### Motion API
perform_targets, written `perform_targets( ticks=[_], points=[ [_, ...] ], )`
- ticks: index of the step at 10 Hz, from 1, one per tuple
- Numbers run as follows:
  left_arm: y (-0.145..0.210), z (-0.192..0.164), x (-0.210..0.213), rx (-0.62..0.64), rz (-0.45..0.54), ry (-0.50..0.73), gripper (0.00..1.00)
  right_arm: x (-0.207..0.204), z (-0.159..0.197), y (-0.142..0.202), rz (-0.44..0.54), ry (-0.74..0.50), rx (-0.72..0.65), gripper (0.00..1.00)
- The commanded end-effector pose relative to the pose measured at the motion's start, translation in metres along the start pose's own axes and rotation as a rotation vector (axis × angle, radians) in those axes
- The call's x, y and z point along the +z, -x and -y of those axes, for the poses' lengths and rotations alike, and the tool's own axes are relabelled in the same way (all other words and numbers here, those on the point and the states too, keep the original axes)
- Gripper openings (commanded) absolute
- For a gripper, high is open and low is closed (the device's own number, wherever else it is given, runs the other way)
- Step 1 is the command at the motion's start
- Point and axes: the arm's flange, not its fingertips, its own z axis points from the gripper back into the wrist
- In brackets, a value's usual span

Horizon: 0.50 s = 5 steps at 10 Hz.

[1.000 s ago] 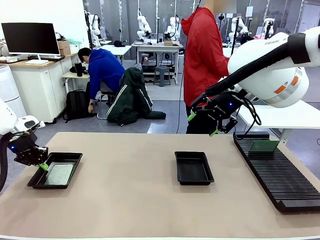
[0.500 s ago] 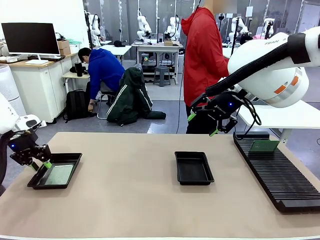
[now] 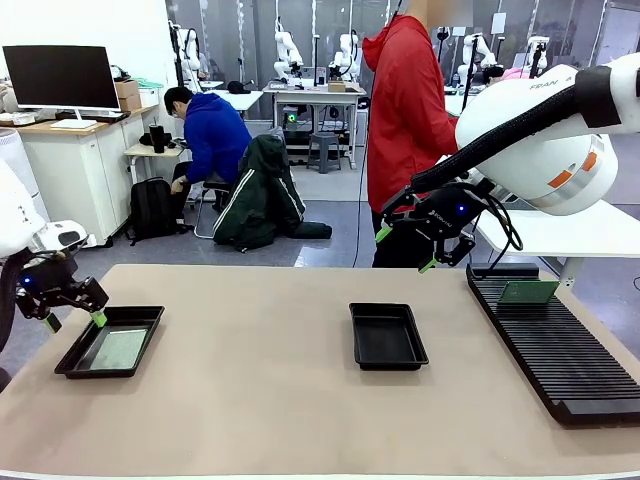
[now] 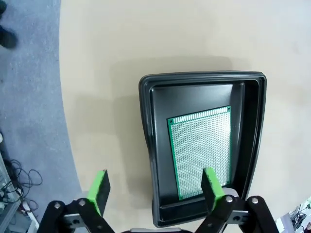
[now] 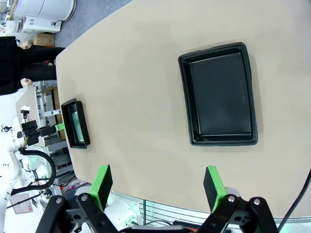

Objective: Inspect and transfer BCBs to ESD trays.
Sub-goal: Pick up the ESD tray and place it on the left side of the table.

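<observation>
At the left end of the counter (image 3: pixel 250 400), the left hand (image 3: pixel 72 318) hangs a little above the outer rim of the left ESD tray (image 3: pixel 150 312). Its two green fingers stand wide apart and hold nothing. In the left wrist view, this hand (image 4: pixel 154 187) has one finger over the bare counter (image 4: pixel 107 73) and the other finger over the tray (image 4: pixel 146 145). One green BCB (image 3: pixel 118 349) lies flat on the floor of this tray. From the wrist camera the board (image 4: pixel 200 150) sits a bit askew and nearer to one long wall.

Near the middle of the counter there is the second ESD tray (image 3: pixel 388 366), black, with nothing inside. The right wrist view shows its bare floor (image 5: pixel 219 94).

Above and behind this tray, well clear of the counter, the right hand (image 3: pixel 405 250) is raised. Its fingers are also spread wide and they are empty (image 5: pixel 158 183). A person in a red jacket (image 3: pixel 405 120) stands just behind it at the far side.

On the right lies a long black ribbed rack (image 3: pixel 560 350). Another BCB (image 3: pixel 528 292) stands in a slot at its far end.
</observation>
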Motion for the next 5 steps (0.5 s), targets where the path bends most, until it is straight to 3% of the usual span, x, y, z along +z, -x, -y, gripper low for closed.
perform_targets(
  ticks=[1, 5],
  points=[
    [0.002, 0.016, 0.019, 0.011, -0.04, -0.069, 1.0, -0.002, -0.003, -0.001, 0.001, 0.008, -0.016, 1.0],
    [0.005, 0.04, 0.063, 0.004, -0.025, -0.141, 1.0, -0.002, -0.003, -0.001, 0.001, 0.008, -0.016, 1.0]
  ],
)
